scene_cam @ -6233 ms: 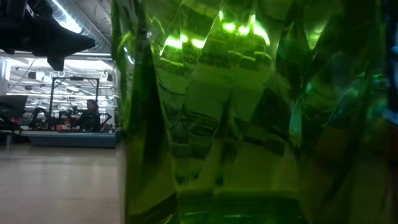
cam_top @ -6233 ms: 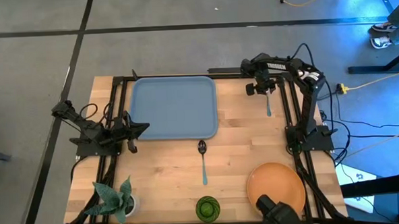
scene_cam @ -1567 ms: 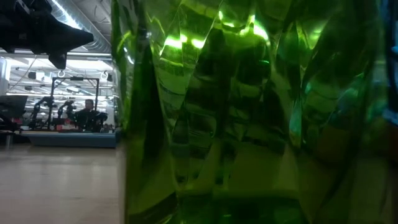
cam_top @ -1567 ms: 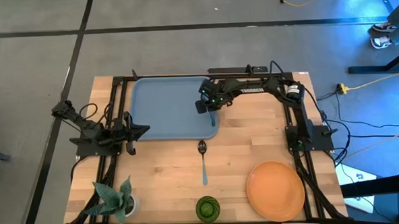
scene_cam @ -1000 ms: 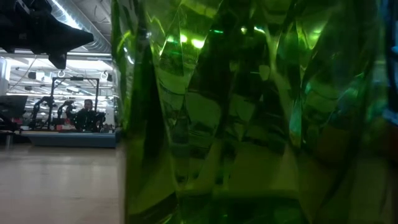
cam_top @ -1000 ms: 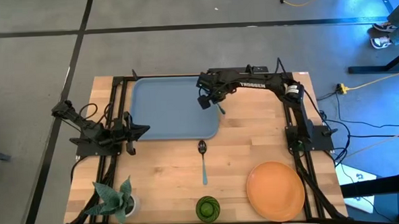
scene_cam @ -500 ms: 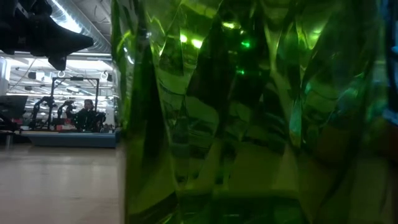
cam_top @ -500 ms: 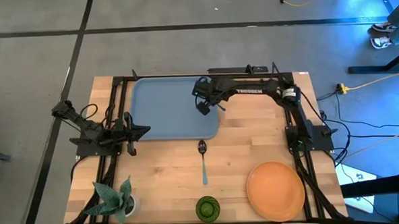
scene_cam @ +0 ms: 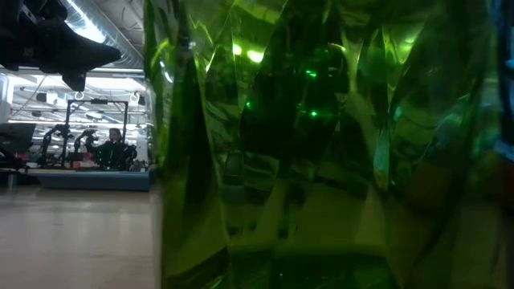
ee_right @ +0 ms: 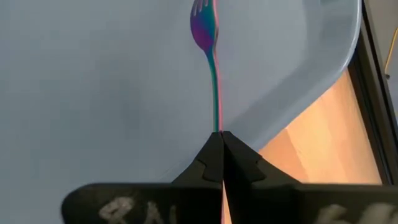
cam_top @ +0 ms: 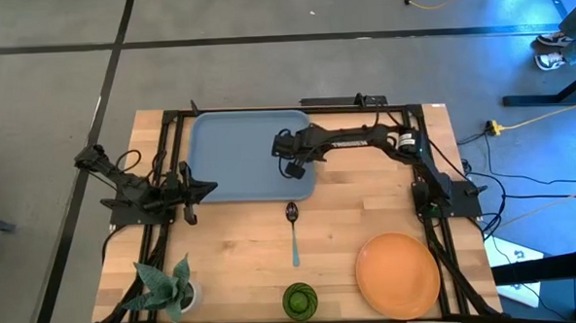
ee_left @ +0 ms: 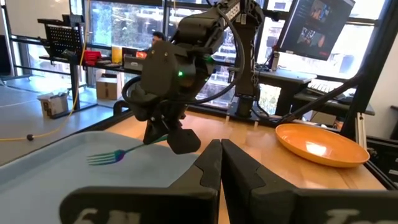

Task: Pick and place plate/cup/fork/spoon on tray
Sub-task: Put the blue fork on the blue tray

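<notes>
Over the tray (cam_top: pixel 239 154), the right gripper (cam_top: pixel 290 167) pinches the fork (ee_right: pixel 210 50) by the middle of its handle, tines forward, positioned for release; the left gripper (cam_top: pixel 207 183), fingers together, waits at the tray's left edge.

The desk (cam_top: pixel 243 251) is pale wood with a smooth, lightly sheened top and visible plank grain. The tray (cam_top: pixel 239 154) looks like matt blue-grey plastic, smooth all over. The fork (ee_right: pixel 208 37) has a polished metal head with an iridescent purple-blue gloss. The plate (cam_top: pixel 398 274) is glossy orange, probably plastic, and catches window light in the left wrist view. The cup (cam_top: pixel 299 300) is translucent green with faceted, shiny walls. The spoon (cam_top: pixel 293 229) shows a dark glossy metal bowl. The right tool (ee_right: pixel 219 146) has matt black fingers, like the left tool (ee_left: pixel 219 171).
</notes>
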